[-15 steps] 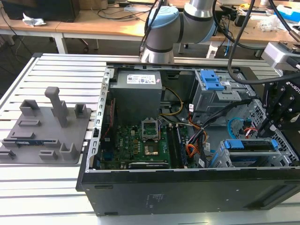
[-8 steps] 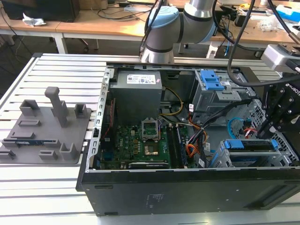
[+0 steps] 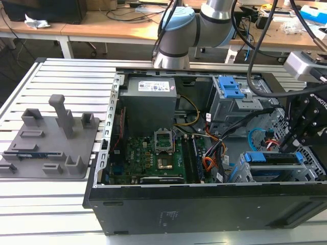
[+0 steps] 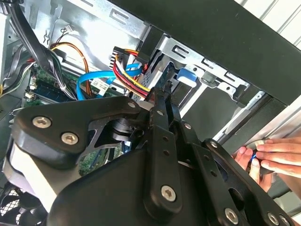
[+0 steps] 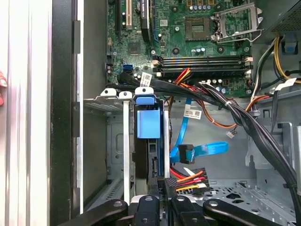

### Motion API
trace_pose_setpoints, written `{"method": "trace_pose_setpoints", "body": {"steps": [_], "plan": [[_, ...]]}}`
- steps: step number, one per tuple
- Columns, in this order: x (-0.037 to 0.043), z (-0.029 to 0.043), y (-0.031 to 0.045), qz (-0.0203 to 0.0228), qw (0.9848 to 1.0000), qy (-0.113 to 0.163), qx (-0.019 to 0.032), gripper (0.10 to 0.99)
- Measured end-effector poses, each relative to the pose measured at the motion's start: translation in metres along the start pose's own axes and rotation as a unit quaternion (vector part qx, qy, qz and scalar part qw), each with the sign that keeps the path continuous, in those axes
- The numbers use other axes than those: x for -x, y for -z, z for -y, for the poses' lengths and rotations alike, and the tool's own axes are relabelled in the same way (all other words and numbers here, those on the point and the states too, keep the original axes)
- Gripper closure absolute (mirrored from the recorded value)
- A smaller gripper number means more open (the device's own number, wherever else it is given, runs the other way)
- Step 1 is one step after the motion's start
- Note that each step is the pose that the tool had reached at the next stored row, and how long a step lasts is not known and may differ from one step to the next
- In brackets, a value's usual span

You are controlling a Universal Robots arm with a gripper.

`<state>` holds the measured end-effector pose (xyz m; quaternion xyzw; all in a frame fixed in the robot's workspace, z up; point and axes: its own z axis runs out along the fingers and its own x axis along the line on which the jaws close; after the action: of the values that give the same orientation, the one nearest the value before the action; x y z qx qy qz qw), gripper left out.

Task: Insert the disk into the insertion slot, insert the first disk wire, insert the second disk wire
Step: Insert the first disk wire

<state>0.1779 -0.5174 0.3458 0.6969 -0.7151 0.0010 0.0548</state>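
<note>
The disk (image 5: pixel 148 125) in its blue carrier sits inside the grey insertion slot (image 5: pixel 112 96), at the near right corner of the open computer case (image 3: pixel 194 204) in the exterior view. My gripper (image 5: pixel 162 190) hangs over the disk's (image 3: pixel 271 157) end, with its fingers close together on the black plug of the red, yellow and black disk wire (image 5: pixel 190 178). In the second wrist view that wire (image 4: pixel 131 77) runs up to my gripper (image 4: pixel 157 96) beside the slot (image 4: pixel 207 70). A blue flat disk wire (image 5: pixel 204 149) lies loose beside it, its plug free.
A person's hands are over the table beyond the case edge. Thick black cable bundles (image 5: pixel 244 122) cross the case over the green motherboard (image 3: pixel 153 153). A taller bay with a blue latch (image 3: pixel 230 89) stands behind. A grey fixture (image 3: pixel 51 138) sits left of the case.
</note>
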Motion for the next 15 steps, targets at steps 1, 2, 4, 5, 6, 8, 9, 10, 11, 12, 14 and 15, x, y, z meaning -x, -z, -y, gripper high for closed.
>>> {"method": "trace_pose_setpoints", "body": {"steps": [1, 2, 4, 5, 6, 8, 9, 10, 11, 12, 14, 15], "plan": [[-0.0001, 0.0, -0.0004, 0.0, 1.0, 0.0, 0.0, 0.922], [-0.0001, 0.0001, -0.0007, 0.0, 1.0, 0.0, 0.0, 0.922], [-0.0002, 0.0001, -0.0019, 0.0, 1.0, 0.0, 0.0, 0.922], [-0.0003, 0.0002, -0.0027, 0.0, 1.0, 0.0, 0.0, 0.922], [-0.0004, 0.0003, -0.0033, 0.0, 1.0, 0.0, 0.0, 0.922], [-0.0005, 0.0003, -0.004, -0.0001, 1.0, 0.0, 0.0, 0.922], [-0.0006, 0.0003, -0.0042, 0.0, 1.0, 0.0, 0.0, 0.922], [-0.0006, 0.0003, -0.0043, 0.0, 1.0, 0.0, 0.0, 0.922], [-0.0006, 0.0003, -0.0045, -0.0001, 1.0, 0.0, 0.0, 0.922], [-0.0006, 0.0004, -0.0046, -0.0002, 1.0, -0.001, 0.0, 0.922], [-0.0006, 0.0004, -0.0046, -0.0005, 1.0, -0.001, 0.0, 0.922], [-0.0006, 0.0003, -0.0046, -0.0009, 1.0, -0.001, 0.0, 0.922]]}}
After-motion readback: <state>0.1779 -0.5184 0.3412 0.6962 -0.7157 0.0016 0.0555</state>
